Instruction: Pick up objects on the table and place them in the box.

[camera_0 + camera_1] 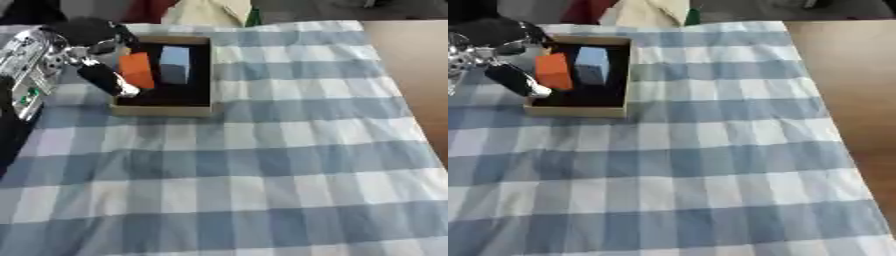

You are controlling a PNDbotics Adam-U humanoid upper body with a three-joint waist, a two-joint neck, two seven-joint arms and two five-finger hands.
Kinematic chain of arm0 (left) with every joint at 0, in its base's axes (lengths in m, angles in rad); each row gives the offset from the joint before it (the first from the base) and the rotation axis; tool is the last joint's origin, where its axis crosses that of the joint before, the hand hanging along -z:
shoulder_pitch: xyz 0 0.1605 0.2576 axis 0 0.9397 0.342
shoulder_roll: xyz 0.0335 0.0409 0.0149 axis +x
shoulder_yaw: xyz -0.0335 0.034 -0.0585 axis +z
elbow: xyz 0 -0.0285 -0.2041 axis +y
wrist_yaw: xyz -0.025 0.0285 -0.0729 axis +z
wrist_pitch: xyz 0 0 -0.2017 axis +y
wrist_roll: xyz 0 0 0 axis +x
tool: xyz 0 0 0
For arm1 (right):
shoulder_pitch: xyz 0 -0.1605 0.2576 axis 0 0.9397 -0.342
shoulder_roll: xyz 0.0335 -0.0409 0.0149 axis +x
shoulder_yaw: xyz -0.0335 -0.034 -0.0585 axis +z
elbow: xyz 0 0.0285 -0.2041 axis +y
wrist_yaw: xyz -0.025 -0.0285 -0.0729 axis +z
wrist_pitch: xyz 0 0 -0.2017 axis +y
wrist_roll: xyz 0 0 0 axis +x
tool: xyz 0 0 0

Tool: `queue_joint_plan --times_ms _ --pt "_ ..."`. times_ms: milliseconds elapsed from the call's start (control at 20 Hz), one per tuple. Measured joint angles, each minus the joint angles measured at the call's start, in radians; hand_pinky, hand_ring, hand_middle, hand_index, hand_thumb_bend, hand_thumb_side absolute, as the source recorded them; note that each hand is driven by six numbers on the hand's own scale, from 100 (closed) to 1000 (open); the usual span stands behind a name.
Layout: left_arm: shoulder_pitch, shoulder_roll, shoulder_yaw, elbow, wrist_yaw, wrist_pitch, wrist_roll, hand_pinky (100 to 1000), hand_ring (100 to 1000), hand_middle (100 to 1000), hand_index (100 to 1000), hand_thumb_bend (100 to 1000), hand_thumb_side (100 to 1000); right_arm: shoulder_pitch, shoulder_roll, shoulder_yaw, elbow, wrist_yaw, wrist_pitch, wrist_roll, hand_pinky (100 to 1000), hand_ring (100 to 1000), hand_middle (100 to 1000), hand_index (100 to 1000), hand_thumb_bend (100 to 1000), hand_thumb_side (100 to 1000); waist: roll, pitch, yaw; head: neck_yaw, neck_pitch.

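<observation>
Cloth (262, 190) checked, bare | box (163, 111) holds blue block (175, 64) | left hand (105, 75) open beside orange block (136, 70), likely light, rigid

A blue-and-white checked cloth (262, 170) covers most of the counter, whose bare brown wood (420, 75) shows along the right side. Beyond the far edge lie blurred red (149, 10) and cream (210, 11) shapes; lighting is soft and even.

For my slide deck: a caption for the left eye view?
Left hand at the box, near an orange block; blue block inside.
</observation>
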Motion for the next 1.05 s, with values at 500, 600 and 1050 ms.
queue_joint_plan --times_ms 500,600,1050 --pt "0.064 0.051 0.043 -0.212 0.140 -0.055 0.101 754 738 681 846 181 597 0.013 0.001 -0.006 0.000 0.004 -0.003 -0.006 891 774 527 676 100 684 -0.009 -0.032 0.039 -0.034 0.033" --pt "0.097 0.076 0.058 -0.262 0.172 -0.073 0.131 726 707 655 829 180 608 0.017 0.001 -0.006 0.000 0.005 -0.004 -0.008 891 775 528 677 100 681 -0.013 -0.036 0.048 -0.042 0.037" --pt "0.311 0.133 0.166 -0.492 0.313 -0.069 0.272 721 699 661 839 103 734 0.018 0.001 -0.018 0.000 0.009 -0.030 -0.036 890 777 532 678 100 678 -0.047 -0.043 0.088 -0.083 0.045"
